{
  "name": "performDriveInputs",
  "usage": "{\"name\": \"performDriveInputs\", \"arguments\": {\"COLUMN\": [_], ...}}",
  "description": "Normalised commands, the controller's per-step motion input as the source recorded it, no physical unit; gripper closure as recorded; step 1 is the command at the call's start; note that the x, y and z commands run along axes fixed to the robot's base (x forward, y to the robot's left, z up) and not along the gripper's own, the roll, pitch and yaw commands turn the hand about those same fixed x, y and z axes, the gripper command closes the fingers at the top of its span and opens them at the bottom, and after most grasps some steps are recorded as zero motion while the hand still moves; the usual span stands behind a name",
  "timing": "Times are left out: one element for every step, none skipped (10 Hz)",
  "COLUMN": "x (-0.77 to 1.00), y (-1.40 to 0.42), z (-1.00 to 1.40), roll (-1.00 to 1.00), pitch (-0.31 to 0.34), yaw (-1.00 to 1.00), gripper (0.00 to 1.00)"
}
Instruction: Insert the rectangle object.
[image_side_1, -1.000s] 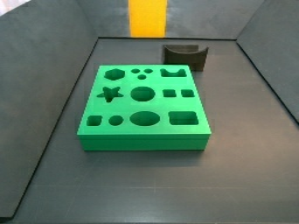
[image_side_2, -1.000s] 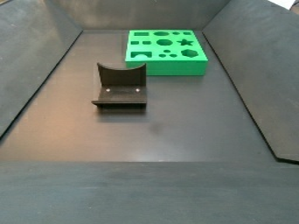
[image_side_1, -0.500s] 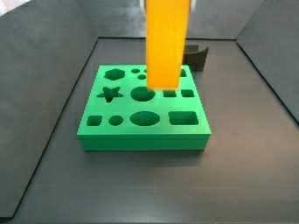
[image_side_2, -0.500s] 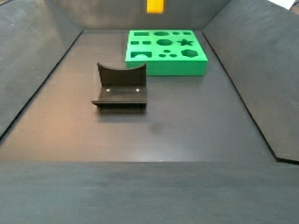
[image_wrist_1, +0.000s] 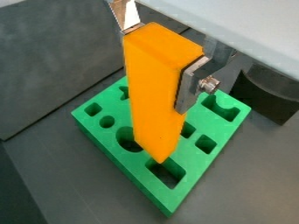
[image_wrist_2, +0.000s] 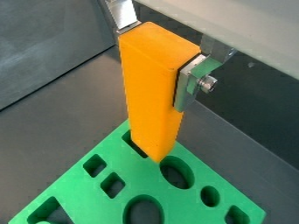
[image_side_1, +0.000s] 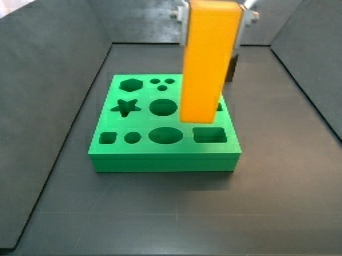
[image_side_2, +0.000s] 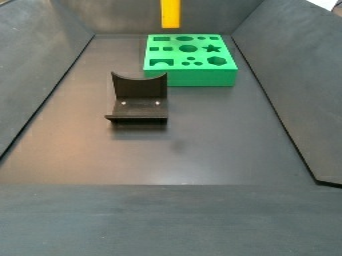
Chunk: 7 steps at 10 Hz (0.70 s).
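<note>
My gripper (image_side_1: 211, 8) is shut on the top of the rectangle object (image_side_1: 211, 62), a smooth orange-yellow bar that hangs upright. In both wrist views silver fingers (image_wrist_1: 195, 77) (image_wrist_2: 193, 73) clamp its two opposite sides. The bar's lower end hovers over the green board (image_side_1: 134, 147) with shaped holes, above the holes on its right part. In the wrist views the bar (image_wrist_1: 158, 96) (image_wrist_2: 152, 87) hides the holes under it. In a side view only the bar's lower end (image_side_2: 171, 13) shows, above the board's far edge (image_side_2: 201, 79).
The fixture (image_side_2: 136, 100) stands on the dark floor in front of the board; it also shows beside the board in a wrist view (image_wrist_1: 274, 92). Sloped dark walls (image_side_2: 40, 70) enclose the floor on all sides.
The bar, held in my gripper, has moved to the right over the board and come lower. The board and the fixture have not moved.
</note>
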Motion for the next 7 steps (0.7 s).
{"name": "performDriveInputs", "arguments": {"x": [0.66, 0.67, 0.56, 0.50, 0.29, 0.03, 0.00], "y": [0.00, -0.04, -0.05, -0.04, 0.00, 0.00, -0.03], "z": [-0.26, -0.01, -0.08, -0.19, -0.20, -0.28, -0.23], "roll": [0.00, 0.13, 0.15, 0.09, 0.06, 0.08, 0.02], "pitch": [0.100, 0.113, 0.056, 0.010, 0.000, 0.000, -0.010], "yaw": [0.00, 0.00, 0.00, 0.00, 0.00, 0.01, 0.00], "gripper": [1.00, 1.00, 1.00, 1.00, 1.00, 1.00, 1.00]}}
